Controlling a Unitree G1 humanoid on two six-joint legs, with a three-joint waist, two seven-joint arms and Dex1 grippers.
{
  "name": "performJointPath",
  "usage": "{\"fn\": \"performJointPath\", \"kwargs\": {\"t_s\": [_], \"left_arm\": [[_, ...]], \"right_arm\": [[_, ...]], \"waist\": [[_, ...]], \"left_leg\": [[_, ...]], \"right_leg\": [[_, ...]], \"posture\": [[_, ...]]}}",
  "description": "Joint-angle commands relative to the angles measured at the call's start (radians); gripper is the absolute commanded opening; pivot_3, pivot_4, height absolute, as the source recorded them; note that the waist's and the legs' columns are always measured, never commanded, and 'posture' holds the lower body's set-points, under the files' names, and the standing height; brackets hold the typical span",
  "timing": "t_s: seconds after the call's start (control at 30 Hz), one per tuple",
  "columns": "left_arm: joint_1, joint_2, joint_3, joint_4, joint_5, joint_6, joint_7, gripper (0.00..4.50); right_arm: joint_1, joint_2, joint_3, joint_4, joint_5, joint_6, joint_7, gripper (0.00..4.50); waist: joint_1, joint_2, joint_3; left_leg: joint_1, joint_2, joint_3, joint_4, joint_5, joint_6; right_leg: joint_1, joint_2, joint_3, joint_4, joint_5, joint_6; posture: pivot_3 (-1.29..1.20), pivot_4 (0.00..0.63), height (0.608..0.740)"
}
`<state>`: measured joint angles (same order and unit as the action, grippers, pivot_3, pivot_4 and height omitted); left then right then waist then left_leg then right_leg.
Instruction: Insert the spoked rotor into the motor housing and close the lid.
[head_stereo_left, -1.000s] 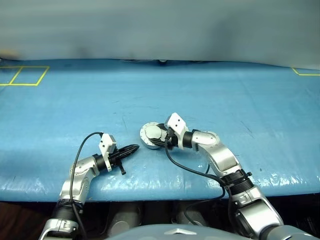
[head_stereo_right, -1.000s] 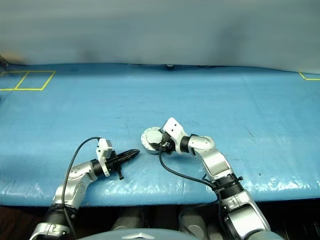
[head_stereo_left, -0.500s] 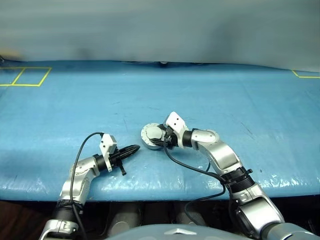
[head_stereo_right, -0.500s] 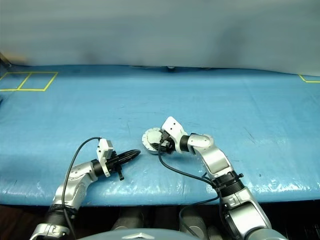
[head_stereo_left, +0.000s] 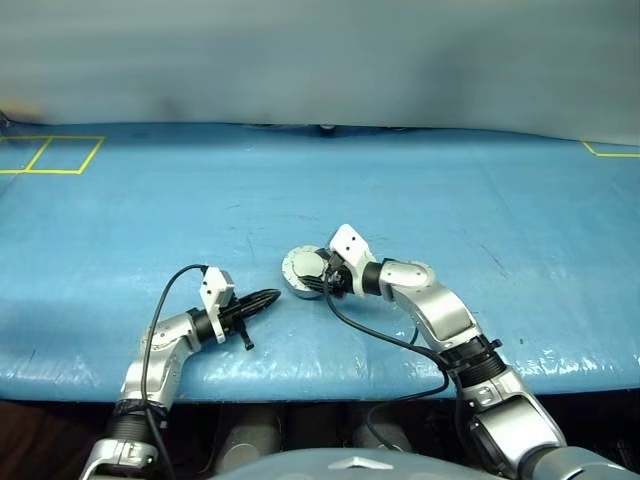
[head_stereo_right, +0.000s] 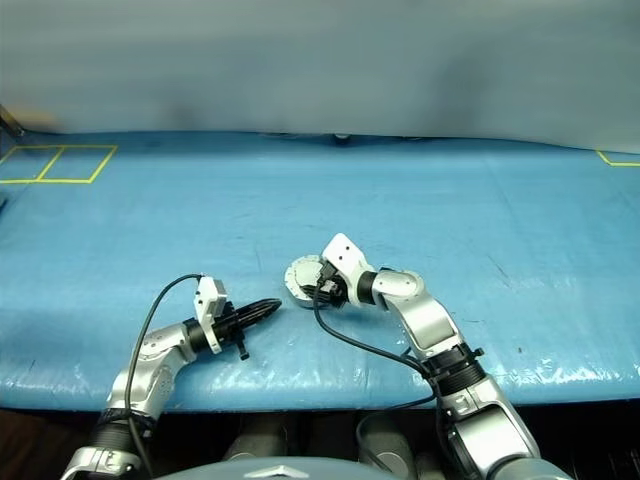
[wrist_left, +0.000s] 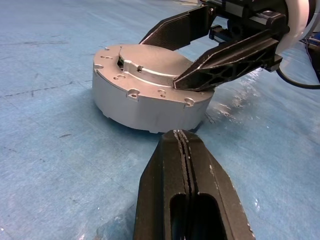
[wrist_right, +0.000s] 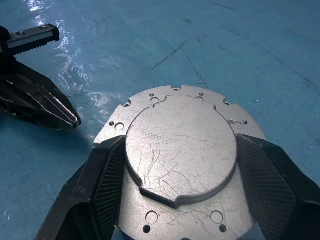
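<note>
**Right wrist view: lid down on the housing, right gripper astride it**

Right wrist view shows the lid (wrist_right: 180, 150) lying flat and closed on the housing (wrist_left: 145, 107), plain grey back uppermost, with the right gripper (wrist_right: 180, 195) spread wide and one finger on each side of the raised disc; whether the pads press it or merely flank it cannot be told. Head views place the housing on the blue table (head_stereo_left: 450, 200) near its front edge, at about 10 o'clock from the right wrist. Left gripper (wrist_left: 186, 145) is clenched on nothing, its tip just beside the housing wall, at roughly 8 o'clock from the housing in the head views. No rotor lies loose on the table, so it is judged already inside. Task appears nearly complete: remaining, at most, a final press to seat the lid and withdrawal of both arms
</note>
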<state>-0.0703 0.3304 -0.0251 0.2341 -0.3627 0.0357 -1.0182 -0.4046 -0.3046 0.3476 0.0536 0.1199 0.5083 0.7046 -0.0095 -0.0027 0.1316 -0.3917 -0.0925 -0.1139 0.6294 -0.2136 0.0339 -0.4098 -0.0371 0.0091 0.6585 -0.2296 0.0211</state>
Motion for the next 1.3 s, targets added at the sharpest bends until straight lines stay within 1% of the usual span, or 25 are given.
{"fn": "performJointPath", "kwargs": {"t_s": [0.03, 0.13, 0.27, 0.43, 0.57, 0.9, 0.97, 1.03, 1.13, 1.3], "left_arm": [[-0.031, -0.022, 0.015, -0.048, -0.051, 0.023, 0.000, 0.00], [-0.046, -0.046, 0.013, -0.046, -0.063, 0.026, 0.002, 0.00], [-0.069, -0.058, -0.010, -0.006, -0.009, -0.025, 0.018, 0.00], [-0.095, -0.066, -0.028, 0.053, 0.067, -0.082, 0.076, 0.00], [-0.107, -0.061, -0.050, 0.083, 0.103, -0.093, 0.086, 0.00], [-0.100, -0.063, -0.062, 0.113, 0.120, -0.126, 0.089, 0.00], [-0.098, -0.064, -0.066, 0.117, 0.120, -0.130, 0.087, 0.00], [-0.096, -0.065, -0.068, 0.120, 0.119, -0.133, 0.085, 0.00], [-0.094, -0.064, -0.071, 0.124, 0.116, -0.135, 0.081, 0.00], [-0.090, -0.065, -0.079, 0.137, 0.116, -0.145, 0.074, 0.00]], "right_arm": [[0.054, -0.031, 0.031, 0.084, -0.048, 0.075, -0.015, 3.05], [0.058, -0.028, 0.033, 0.080, -0.048, 0.076, -0.018, 3.05], [0.062, -0.025, 0.031, 0.078, -0.049, 0.074, -0.024, 3.05], [0.070, -0.025, 0.027, 0.070, -0.046, 0.074, -0.030, 3.05], [0.078, -0.022, 0.024, 0.061, -0.043, 0.075, -0.038, 3.05], [0.090, -0.017, 0.013, 0.034, -0.034, 0.063, -0.050, 3.05], [0.098, -0.027, 0.018, 0.005, -0.030, 0.059, -0.035, 3.79], [0.108, -0.031, 0.010, -0.033, -0.025, 0.054, -0.040, 4.41], [0.126, -0.023, -0.020, -0.098, 0.007, 0.061, -0.042, 4.46], [0.167, 0.034, -0.143, -0.237, 0.128, 0.103, -0.082, 4.46]], "waist": [[0.000, 0.000, 0.000], [0.000, 0.000, -0.001], [0.000, 0.000, -0.001], [0.001, 0.000, -0.001], [0.005, 0.000, -0.001], [0.008, -0.001, -0.002], [0.010, -0.001, -0.002], [0.013, -0.001, -0.002], [0.016, -0.001, -0.002], [0.024, 0.000, -0.001]], "left_leg": [[0.000, 0.000, 0.000, 0.000, 0.000, 0.000], [0.000, 0.000, 0.000, 0.000, 0.000, 0.000], [0.000, 0.000, 0.000, 0.000, 0.000, 0.000], [0.000, 0.000, 0.000, 0.000, 0.000, 0.000], [0.000, 0.000, 0.000, 0.000, 0.000, 0.000], [0.000, 0.000, -0.001, 0.000, 0.000, 0.000], [0.000, 0.000, -0.001, 0.000, 0.000, 0.000], [-0.001, 0.000, -0.002, 0.000, 0.000, 0.000], [-0.002, 0.000, -0.002, -0.001, 0.000, 0.000], [-0.004, 0.000, -0.004, -0.003, -0.001, 0.001]], "right_leg": [[0.000, 0.000, 0.000, 0.000, 0.000, 0.000], [0.000, 0.000, 0.000, 0.000, 0.000, 0.000], [0.000, 0.000, -0.001, -0.001, 0.000, 0.000], [0.000, 0.000, -0.001, -0.001, 0.000, 0.000], [0.001, 0.000, -0.001, -0.001, 0.000, 0.000], [0.001, -0.001, -0.002, -0.002, 0.000, 0.000], [0.001, -0.001, -0.002, -0.002, 0.000, 0.001], [0.001, -0.001, -0.002, -0.003, 0.000, 0.001], [0.001, -0.001, -0.003, -0.005, 0.000, 0.001], [0.001, -0.001, -0.005, -0.010, 0.001, 0.002]], "posture": [[0.00, 0.150, 0.740], [0.00, 0.150, 0.740], [0.00, 0.150, 0.740], [0.00, 0.150, 0.740], [0.00, 0.150, 0.740], [0.00, 0.150, 0.740], [0.00, 0.150, 0.740], [0.00, 0.150, 0.740], [0.00, 0.150, 0.740], [0.00, 0.150, 0.740]]}}
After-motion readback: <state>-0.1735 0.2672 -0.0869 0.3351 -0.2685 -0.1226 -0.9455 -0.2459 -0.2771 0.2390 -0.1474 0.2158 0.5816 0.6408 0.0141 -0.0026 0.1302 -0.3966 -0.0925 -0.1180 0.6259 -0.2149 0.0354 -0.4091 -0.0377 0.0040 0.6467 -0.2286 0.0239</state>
